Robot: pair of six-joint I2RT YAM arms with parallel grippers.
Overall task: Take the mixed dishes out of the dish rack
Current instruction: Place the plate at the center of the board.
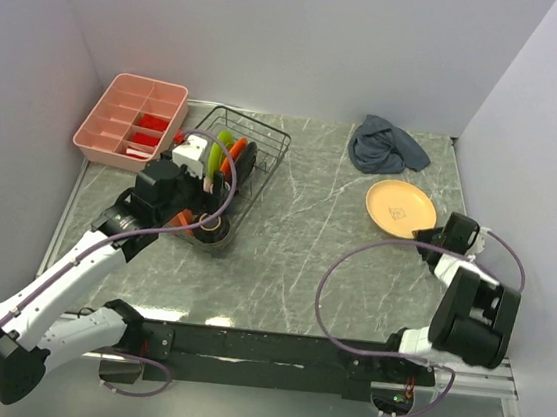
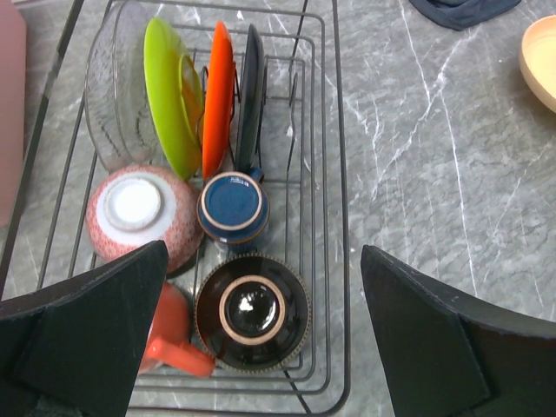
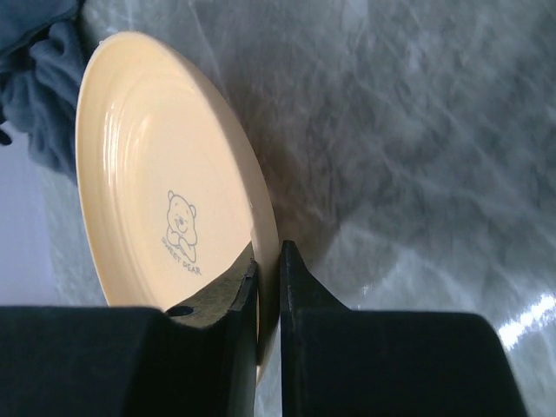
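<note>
1. My right gripper (image 3: pixel 268 261) is pinching the rim of the tan-yellow plate (image 3: pixel 165 174) near the right edge of the table (image 1: pixel 293 260).
2. My left gripper (image 2: pixel 263 261) hangs wide open over the dish rack (image 1: pixel 265 152) by the back left corner.
3. The dark brown bowl (image 2: pixel 252 323) sits in it.

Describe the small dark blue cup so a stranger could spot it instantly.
Find the black wire dish rack at far left, beside the pink tray. Inside, the dark blue cup sits beside the pinkish bowl, just beyond the dark brown bowl; it is the smallest piece and navy blue.
</note>
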